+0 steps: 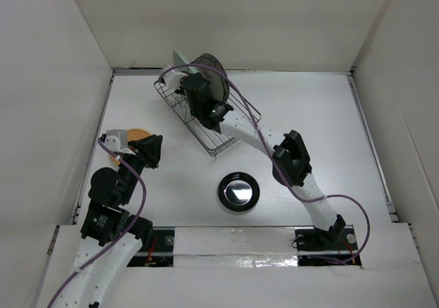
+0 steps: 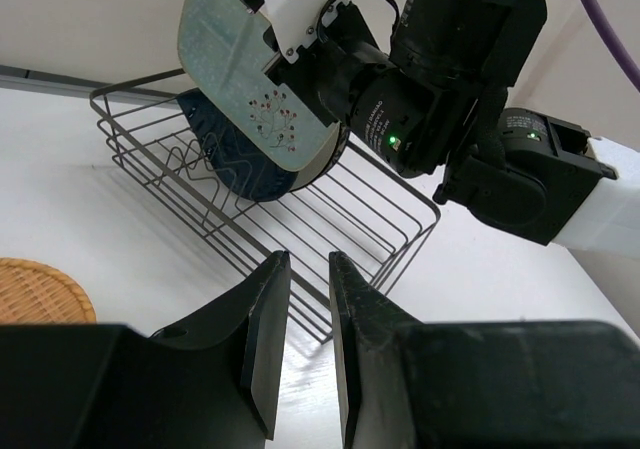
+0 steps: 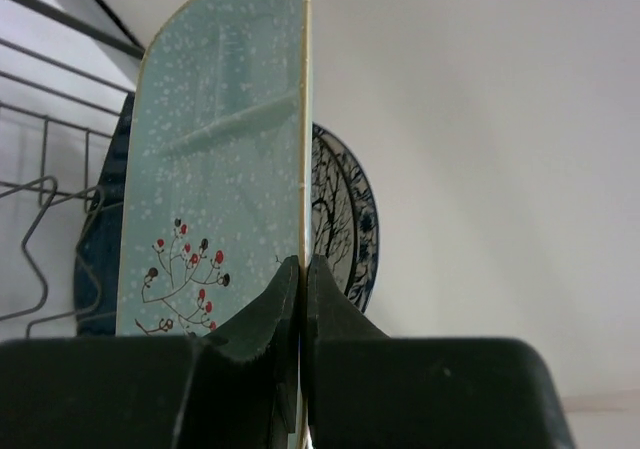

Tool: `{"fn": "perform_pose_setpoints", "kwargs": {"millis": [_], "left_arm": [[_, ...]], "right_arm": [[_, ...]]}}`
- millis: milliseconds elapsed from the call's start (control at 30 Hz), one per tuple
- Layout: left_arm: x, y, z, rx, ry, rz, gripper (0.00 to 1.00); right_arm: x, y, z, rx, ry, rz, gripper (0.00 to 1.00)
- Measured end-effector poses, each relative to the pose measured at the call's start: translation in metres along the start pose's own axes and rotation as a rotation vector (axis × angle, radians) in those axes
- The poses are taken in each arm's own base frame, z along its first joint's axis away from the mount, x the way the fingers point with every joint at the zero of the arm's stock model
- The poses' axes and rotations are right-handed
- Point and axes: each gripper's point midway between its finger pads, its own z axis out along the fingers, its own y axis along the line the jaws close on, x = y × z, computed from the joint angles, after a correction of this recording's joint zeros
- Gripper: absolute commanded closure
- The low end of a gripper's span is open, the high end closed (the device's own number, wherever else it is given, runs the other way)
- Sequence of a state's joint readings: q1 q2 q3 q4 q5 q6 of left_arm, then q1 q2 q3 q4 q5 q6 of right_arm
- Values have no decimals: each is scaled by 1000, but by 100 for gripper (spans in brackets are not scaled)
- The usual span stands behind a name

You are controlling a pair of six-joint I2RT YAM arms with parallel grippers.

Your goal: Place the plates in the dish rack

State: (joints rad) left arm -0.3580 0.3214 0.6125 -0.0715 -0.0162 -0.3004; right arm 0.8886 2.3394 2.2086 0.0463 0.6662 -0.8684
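The grey wire dish rack (image 1: 221, 140) stands at the back of the table. My right gripper (image 1: 186, 83) is shut on the edge of the speckled mint-green plate (image 3: 220, 139) and holds it upright over the rack's far end (image 1: 180, 62). In the right wrist view the cream floral plate (image 3: 342, 219) stands just right of it and the dark blue plate (image 3: 98, 264) left behind it. My left gripper (image 2: 310, 257) is empty with its jaws a narrow gap apart, high above the table. The glossy black plate (image 1: 238, 191) lies flat on the table.
White walls enclose the table on the left, back and right. The right arm stretches diagonally from its base (image 1: 322, 236) to the rack. The orange plate (image 1: 139, 134) lies near the left wall, just behind my left gripper (image 1: 158, 142).
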Motion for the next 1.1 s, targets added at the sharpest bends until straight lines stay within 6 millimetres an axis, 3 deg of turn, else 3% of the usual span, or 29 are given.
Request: {"fn": "perform_pose_setpoints", "kwargs": {"millis": [233, 533, 667, 1100], "left_arm": [[2, -1, 1, 2, 7, 0, 81], [3, -3, 1, 10, 10, -2, 81], [3, -3, 1, 10, 10, -2, 81], [1, -4, -1, 12, 3, -3, 81]], "right_arm": [[0, 6, 2, 18, -29, -76, 100], [13, 40, 8, -14, -45, -158, 100], [10, 48, 7, -16, -61, -176, 100], [4, 26, 6, 106, -79, -218, 100]]}}
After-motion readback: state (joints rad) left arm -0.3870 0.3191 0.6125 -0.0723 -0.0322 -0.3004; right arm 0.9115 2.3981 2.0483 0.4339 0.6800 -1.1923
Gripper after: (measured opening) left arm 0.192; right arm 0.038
